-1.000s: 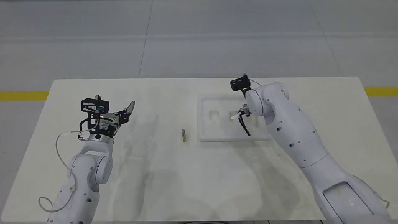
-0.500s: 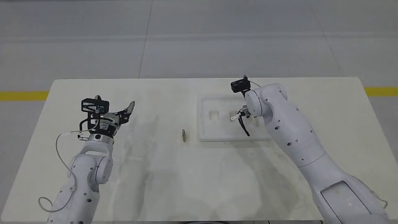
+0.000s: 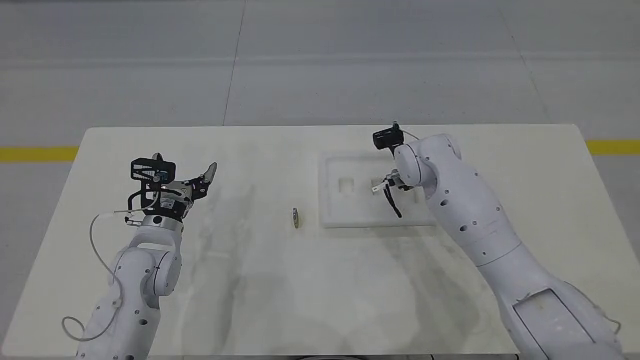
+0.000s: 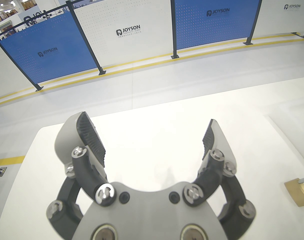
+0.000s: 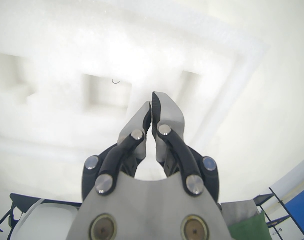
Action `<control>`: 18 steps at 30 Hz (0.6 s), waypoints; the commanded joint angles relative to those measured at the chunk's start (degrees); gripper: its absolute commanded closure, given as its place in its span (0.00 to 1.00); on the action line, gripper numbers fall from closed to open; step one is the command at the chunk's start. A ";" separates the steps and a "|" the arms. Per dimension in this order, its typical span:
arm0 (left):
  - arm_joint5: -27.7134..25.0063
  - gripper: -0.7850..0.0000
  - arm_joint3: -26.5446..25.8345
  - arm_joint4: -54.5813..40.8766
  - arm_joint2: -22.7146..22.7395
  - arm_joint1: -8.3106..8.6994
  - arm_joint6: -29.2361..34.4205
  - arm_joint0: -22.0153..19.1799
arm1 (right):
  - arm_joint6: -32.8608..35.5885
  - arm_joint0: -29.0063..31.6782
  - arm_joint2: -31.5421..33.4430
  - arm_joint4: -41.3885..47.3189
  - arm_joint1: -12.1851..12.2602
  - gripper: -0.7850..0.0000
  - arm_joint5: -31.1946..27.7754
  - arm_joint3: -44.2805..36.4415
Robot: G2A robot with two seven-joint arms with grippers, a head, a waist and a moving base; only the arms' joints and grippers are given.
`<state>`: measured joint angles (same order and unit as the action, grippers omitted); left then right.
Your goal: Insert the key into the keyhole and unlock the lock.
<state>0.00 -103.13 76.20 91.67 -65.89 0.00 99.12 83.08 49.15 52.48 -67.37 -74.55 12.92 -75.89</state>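
Change vs. 1 s ago: R arm's wrist has crept a touch over the tray; I see no shift in the L arm or the lock.

(a) Top view. Right pincer point(image 3: 388, 195) hangs over the white foam tray point(image 3: 340, 218), pointing down at one of its recesses. Left pincer point(image 3: 183, 178) sits above the bare surface point(image 3: 250, 290) on its own side, well apart from the tray. The lock point(image 3: 296, 217), small and brass-coloured, lies on the surface between the two arms, near the tray's edge on the L-arm side but not touching it.

(b) L wrist view. Left pincer point(image 4: 147, 119) is spread wide, ribbed pads point(image 4: 90, 136) facing each other w/ only surface between them. The lock point(image 4: 298, 193) lies flat off to one side, brass body w/ its grey shackle partly cut by the frame edge.

(c) R wrist view. Right pincer point(image 5: 151, 101) is closed, pads meeting at the tips; I can't tell if anything thin is pinched there. It's just above the tray point(image 5: 67, 38). A tiny dark ring point(image 5: 115, 81) lies in one square recess beyond the tips, too small for me to say what it belongs to.
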 commanded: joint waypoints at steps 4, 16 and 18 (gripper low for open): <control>0.00 0.00 0.00 0.00 0.00 0.00 0.00 0.00 | 0.00 -0.21 0.18 -0.48 -0.17 1.00 -0.16 0.06; 0.00 0.00 0.00 0.00 0.00 0.00 0.00 0.00 | -0.10 0.17 1.49 -0.97 -0.35 0.80 -0.45 0.05; 0.00 0.00 0.00 0.00 0.00 0.00 0.00 0.00 | -0.09 0.17 1.70 -0.91 -0.38 0.78 -0.59 0.03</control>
<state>0.00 -103.13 76.20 91.67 -65.89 0.00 99.12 82.98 49.33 54.09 -68.33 -74.92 12.39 -75.85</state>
